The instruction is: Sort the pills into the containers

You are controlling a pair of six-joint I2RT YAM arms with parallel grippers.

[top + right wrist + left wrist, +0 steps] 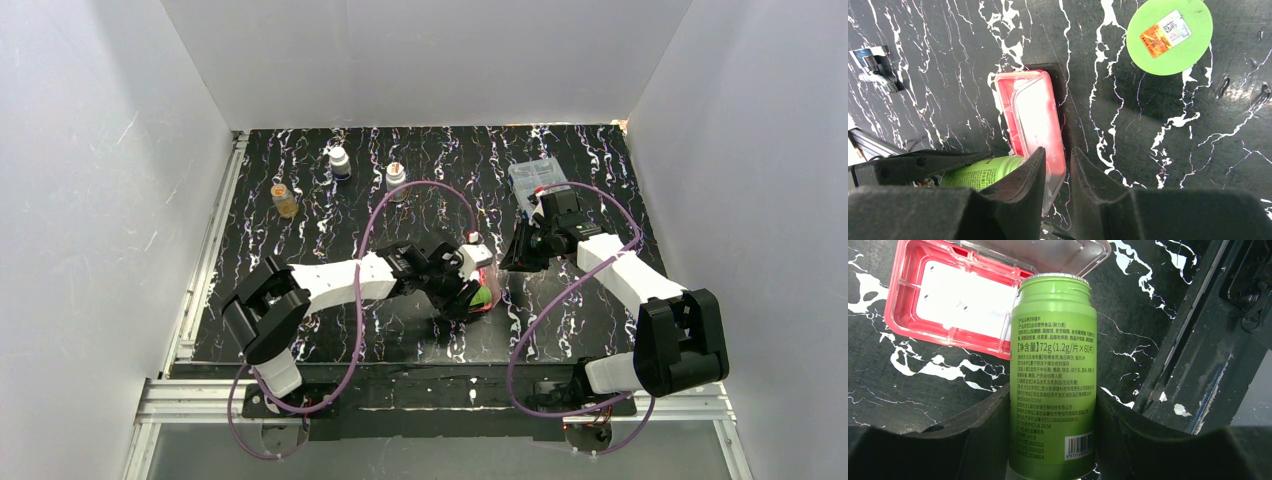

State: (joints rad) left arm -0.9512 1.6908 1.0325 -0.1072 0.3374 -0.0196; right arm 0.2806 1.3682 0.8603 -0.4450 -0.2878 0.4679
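Plastic: smooth green cylindrical bottle point(1053, 370), rounded red pill case point(908, 270)

Bright even light, soft shadows, white glare on the pill case lid point(1040, 120), blurry wrist-view edges.

From above, the black left gripper point(468, 290) hides most of the green plastic bottle point(484, 297) and flat red pill case point(491, 278).

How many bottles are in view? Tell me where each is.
4. An amber bottle, a dark-bodied bottle and a white bottle stand at the table's far left; the green bottle is gripped in the left hand, by the red pill case. More may be hidden.
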